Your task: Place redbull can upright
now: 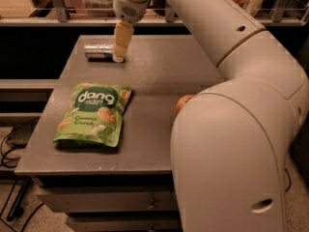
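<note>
Nearest, at right, a bulky pale arm (pixel 231 144), covering most of an apple (pixel 183 102). On the grey table (pixel 159 76), front left, a green Dang snack bag (pixel 94 114) lying flat. Farther back, near the far left corner, the redbull can (pixel 98 51) on its side, right end just at the tip of the gripper (pixel 119 57), pointing down from above; spread or pressed together, cannot tell.
</note>
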### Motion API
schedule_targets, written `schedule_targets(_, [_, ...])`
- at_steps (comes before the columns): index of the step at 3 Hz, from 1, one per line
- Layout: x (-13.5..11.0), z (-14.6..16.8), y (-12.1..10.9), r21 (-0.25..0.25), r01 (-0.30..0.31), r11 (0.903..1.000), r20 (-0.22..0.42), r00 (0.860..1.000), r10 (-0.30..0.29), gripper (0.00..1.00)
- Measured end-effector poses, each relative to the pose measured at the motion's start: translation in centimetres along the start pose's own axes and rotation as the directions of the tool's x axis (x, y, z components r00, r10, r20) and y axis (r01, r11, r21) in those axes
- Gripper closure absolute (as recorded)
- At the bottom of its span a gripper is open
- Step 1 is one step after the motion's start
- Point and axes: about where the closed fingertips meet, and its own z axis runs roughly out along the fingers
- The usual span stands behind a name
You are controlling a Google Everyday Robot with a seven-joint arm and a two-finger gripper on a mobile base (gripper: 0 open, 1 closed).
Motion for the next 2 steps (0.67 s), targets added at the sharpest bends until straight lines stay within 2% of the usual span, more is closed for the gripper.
schedule_targets(1, [-1.7,2.0,-0.3,-0.008,-0.018,0.9998,0.035,0.999,0.018,0.0])
schedule_targets(2, [-4.1,4.1,-0.6,-0.023,-0.006,0.9997,0.072,0.997,0.007,0.0])
